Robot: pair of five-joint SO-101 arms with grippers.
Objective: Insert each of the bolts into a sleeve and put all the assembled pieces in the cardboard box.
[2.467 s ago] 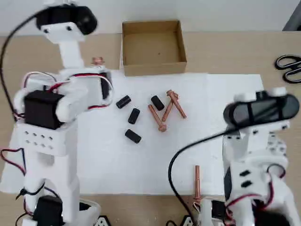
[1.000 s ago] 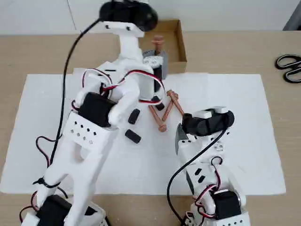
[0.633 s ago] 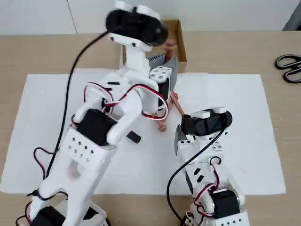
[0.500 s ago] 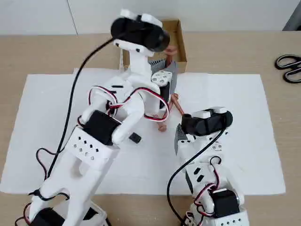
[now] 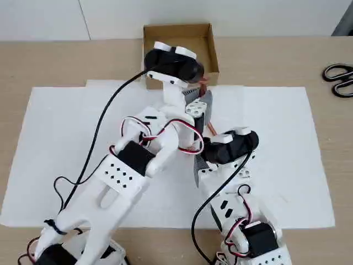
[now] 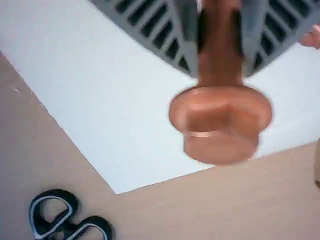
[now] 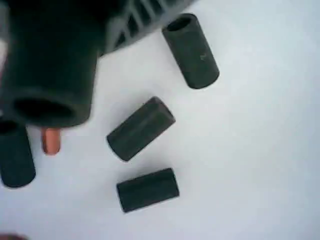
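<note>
My left gripper (image 5: 201,104) hangs over the white paper just in front of the cardboard box (image 5: 212,41). It is shut on a copper bolt (image 6: 220,120), whose hex head sticks out between the grey ribbed fingers (image 6: 145,22). My right gripper (image 5: 198,165) sits close below it, shut on a black sleeve (image 7: 50,65) with its hollow end showing. Several loose black sleeves (image 7: 141,129) lie on the paper beneath, and a copper bolt tip (image 7: 50,141) pokes out beside them. Both arms cover most of the loose bolts (image 5: 212,128).
The white paper (image 5: 66,138) covers the middle of the wooden table. Black scissors (image 5: 339,80) lie on the bare wood at the far right and are seen again as scissors (image 6: 65,222) past the paper's corner.
My left arm has swung from the far left across the box, then drawn back over the paper with the bolt. My right arm has come up to the centre and edged left.
</note>
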